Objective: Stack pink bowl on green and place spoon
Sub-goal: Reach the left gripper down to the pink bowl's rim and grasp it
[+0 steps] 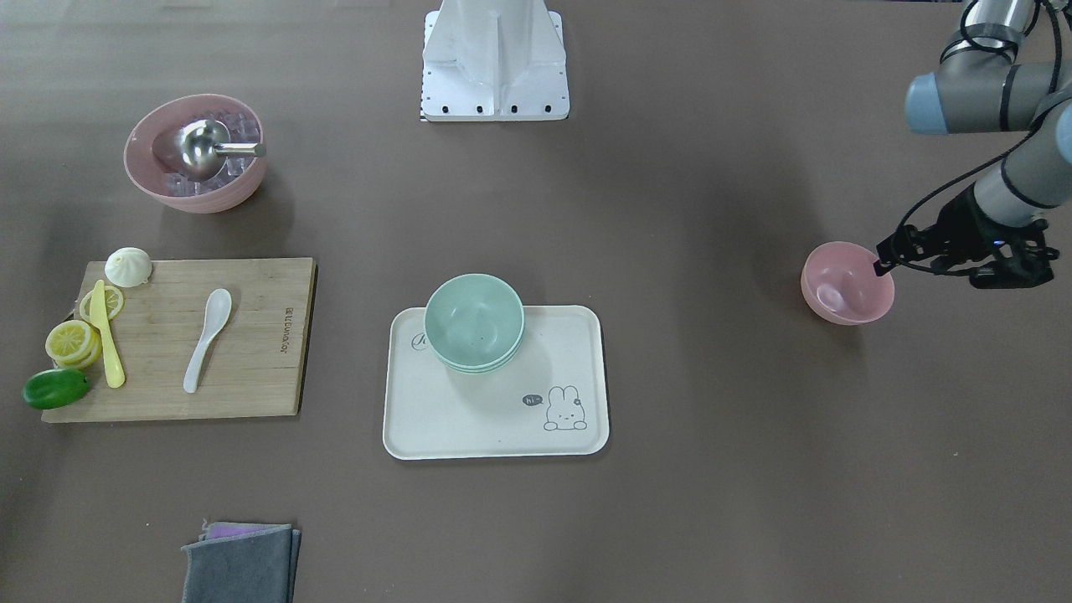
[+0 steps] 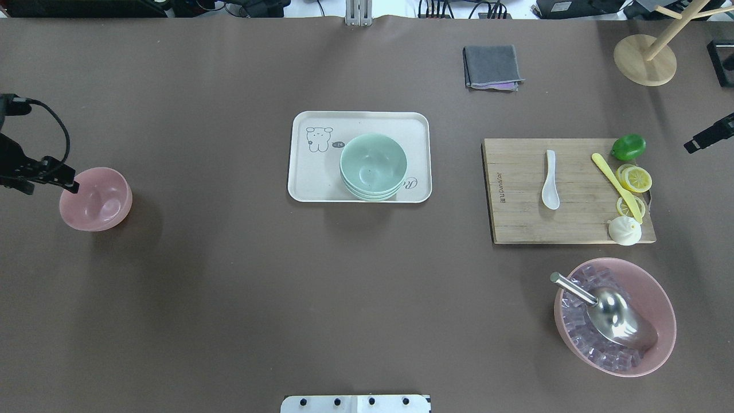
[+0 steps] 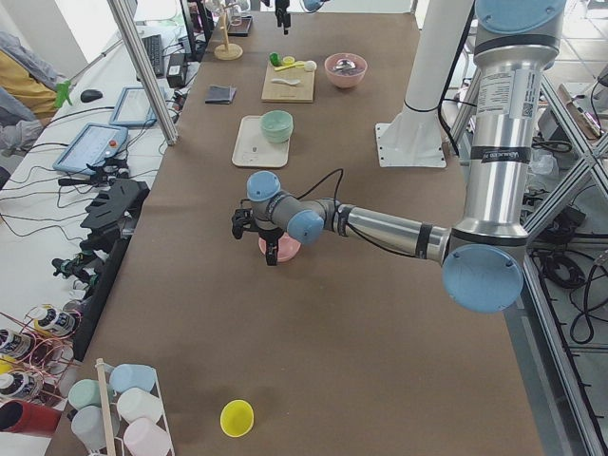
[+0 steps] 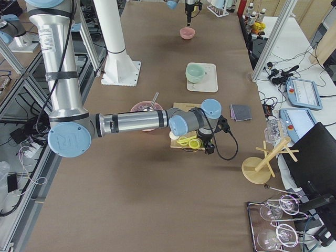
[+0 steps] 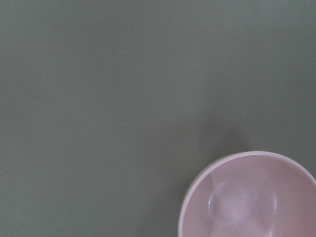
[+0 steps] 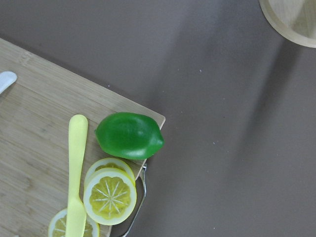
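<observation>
Hovering at the robot's left end of the brown surface (image 1: 720, 419), with one dark tip of the left fingers (image 1: 879, 267) right at the rim of the small pink bowl (image 1: 847, 289) on the arm's side; spread wide, not pinching that rim. Sitting upright and empty there, the bowl, well apart from the cream tray (image 1: 502, 435) at mid-surface. Nested mouth-up on the tray's corner toward the robot and its right, a stack of green bowls (image 1: 474, 322), with a printed rabbit (image 1: 566, 410) at the opposite corner. Lying farther to the robot's right on the wooden cutting board (image 1: 260, 377), the white spoon (image 1: 207, 339), scoop end toward the robot, touching nothing but the wood. Crowding the board's outer end: a yellow knife (image 1: 107, 339), lemon slices (image 1: 72, 342), a green lime (image 1: 55, 389) overhanging the corner, a white bun (image 1: 128, 266). Standing on the robot's side of the board, a larger pink bowl (image 1: 195, 197) of ice cubes (image 1: 239, 126) with a metal scoop (image 1: 205, 149) resting inside. Hanging over the surface just off the lime corner, the right fingers (image 2: 695, 144); wide open. Folded near the operators' edge, a grey cloth (image 1: 241, 565) over a purple layer
</observation>
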`<state>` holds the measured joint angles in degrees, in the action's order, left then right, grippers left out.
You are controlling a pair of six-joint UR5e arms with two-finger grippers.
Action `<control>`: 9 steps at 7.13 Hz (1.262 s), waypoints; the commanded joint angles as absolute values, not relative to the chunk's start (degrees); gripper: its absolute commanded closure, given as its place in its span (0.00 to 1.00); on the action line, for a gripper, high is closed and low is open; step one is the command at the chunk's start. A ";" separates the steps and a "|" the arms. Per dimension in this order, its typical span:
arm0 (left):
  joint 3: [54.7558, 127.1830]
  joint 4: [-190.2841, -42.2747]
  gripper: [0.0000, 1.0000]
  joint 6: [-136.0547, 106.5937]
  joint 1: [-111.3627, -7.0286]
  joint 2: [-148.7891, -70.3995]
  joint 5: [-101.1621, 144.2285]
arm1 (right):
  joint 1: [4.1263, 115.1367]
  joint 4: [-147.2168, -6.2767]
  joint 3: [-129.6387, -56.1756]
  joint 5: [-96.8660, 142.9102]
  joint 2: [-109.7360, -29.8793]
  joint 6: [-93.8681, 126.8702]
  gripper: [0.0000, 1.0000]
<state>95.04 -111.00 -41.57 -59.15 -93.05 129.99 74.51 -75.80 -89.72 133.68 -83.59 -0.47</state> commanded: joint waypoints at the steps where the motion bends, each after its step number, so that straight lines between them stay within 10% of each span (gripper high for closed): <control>1: 89.07 -117.38 0.15 -43.15 -56.60 -93.78 128.67 | 73.31 -74.45 -89.91 134.03 -83.58 4.00 0.00; 3: 87.72 -118.57 1.00 -44.12 -56.51 -94.48 129.19 | 72.51 -72.60 -89.91 134.03 -83.67 7.02 0.00; 9: 99.54 -105.22 1.00 -66.78 -54.60 -106.47 131.57 | 70.16 -72.51 -89.39 132.72 -80.97 15.51 0.00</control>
<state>94.78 -114.67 -49.86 -55.96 -100.76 130.57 71.69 -72.48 -89.79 133.32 -82.74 10.83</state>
